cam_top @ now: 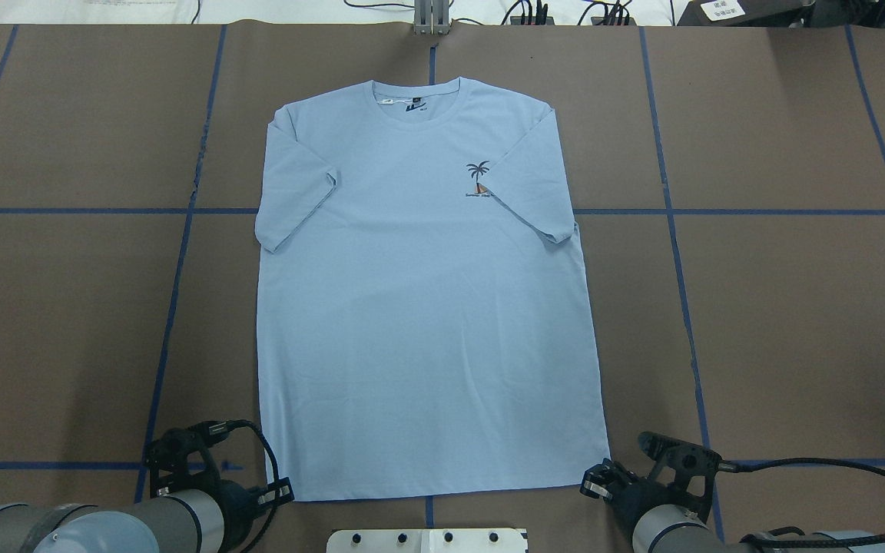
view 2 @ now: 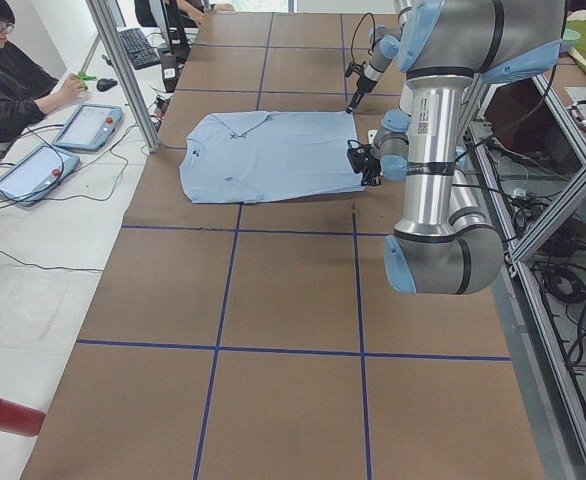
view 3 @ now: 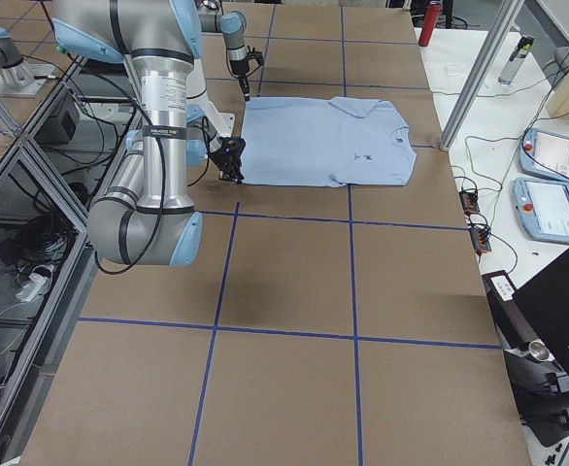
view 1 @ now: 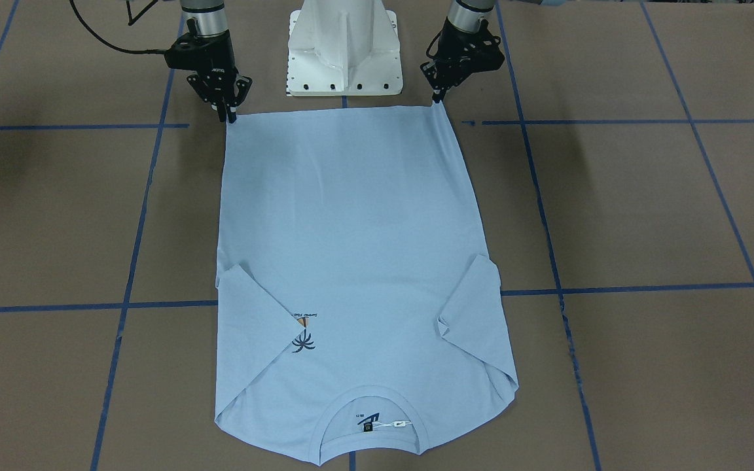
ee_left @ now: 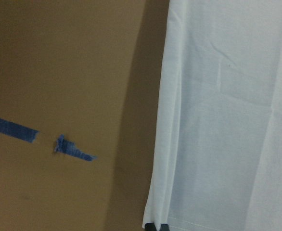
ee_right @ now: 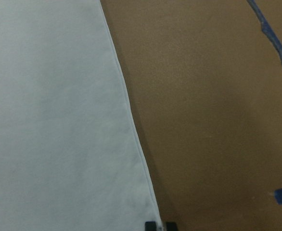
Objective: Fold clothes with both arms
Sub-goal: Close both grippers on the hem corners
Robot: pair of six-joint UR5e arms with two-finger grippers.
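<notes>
The light blue T-shirt lies flat, front up, on the brown table, with both sleeves folded in over the body. Its collar, dark neck label and white tag are at the far end from me. The palm print shows, partly under a sleeve. My left gripper is shut on the hem corner on my left. My right gripper is closing on the other hem corner. Each wrist view shows the shirt's side edge running to the fingertips at the bottom edge.
The white pedestal base stands between the arms just behind the hem. Blue tape lines grid the table. In the exterior left view an operator sits by tablets beyond the table's far side, near a metal post.
</notes>
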